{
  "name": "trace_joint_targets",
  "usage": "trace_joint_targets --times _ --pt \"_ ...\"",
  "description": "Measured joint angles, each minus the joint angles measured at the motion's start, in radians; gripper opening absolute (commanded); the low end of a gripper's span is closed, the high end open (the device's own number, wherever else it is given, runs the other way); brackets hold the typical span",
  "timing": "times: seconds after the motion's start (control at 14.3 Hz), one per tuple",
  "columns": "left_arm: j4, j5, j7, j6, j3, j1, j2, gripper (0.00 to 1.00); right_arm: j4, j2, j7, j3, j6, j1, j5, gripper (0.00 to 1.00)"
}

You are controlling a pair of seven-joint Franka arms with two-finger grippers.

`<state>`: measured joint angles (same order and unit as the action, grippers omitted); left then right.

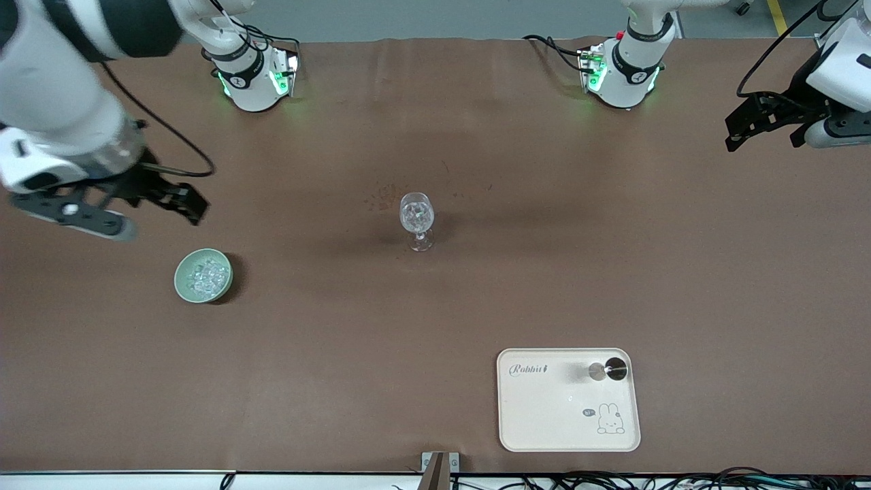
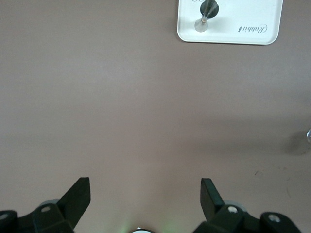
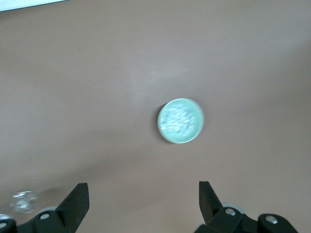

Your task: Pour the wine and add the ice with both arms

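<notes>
A: What is in the containers?

B: The pale green bowl [image 1: 203,275] holds a heap of ice [image 1: 207,276], small clear cubes. It sits on the brown table [image 1: 435,320] toward the right arm's end. Taking the wine glass [image 1: 416,219] as the clock's centre in the front view, the bowl lies at about eight o'clock.

A: And the glass?

B: It stands upright mid-table, with glinting clear pieces in its bowl; I cannot tell whether any liquid is in it.

A: Anything else?

B: A cream tray [image 1: 544,415] printed with a rabbit lies at about five o'clock from the glass, nearer the front camera. A small stemmed cup [image 1: 609,370] with a dark top and a silvery foot stands upright on the tray, in the corner toward the left arm's end.

A: The grippers?

B: The right gripper [image 1: 146,197] hangs in the air over the table just beside the bowl, jaws apart, holding nothing. The left gripper [image 1: 765,129] waits over the table's edge at the left arm's end, jaws apart too, nothing held.
</notes>
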<state>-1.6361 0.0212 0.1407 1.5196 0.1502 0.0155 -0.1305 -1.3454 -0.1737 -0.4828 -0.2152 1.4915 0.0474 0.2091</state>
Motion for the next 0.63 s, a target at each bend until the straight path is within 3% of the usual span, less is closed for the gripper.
trace_joint_targets --times 0.28,0.63 --pt "0.000 0.002 -0.044 0.000 0.006 0.001 -0.002 1.00 -0.001 0.051 0.277 0.197 -0.014 -0.006 -0.052 1.00" --pt "0.007 0.002 -0.123 0.000 0.001 0.003 -0.005 1.00 -0.003 0.090 0.369 0.275 -0.045 -0.076 -0.149 1.00"
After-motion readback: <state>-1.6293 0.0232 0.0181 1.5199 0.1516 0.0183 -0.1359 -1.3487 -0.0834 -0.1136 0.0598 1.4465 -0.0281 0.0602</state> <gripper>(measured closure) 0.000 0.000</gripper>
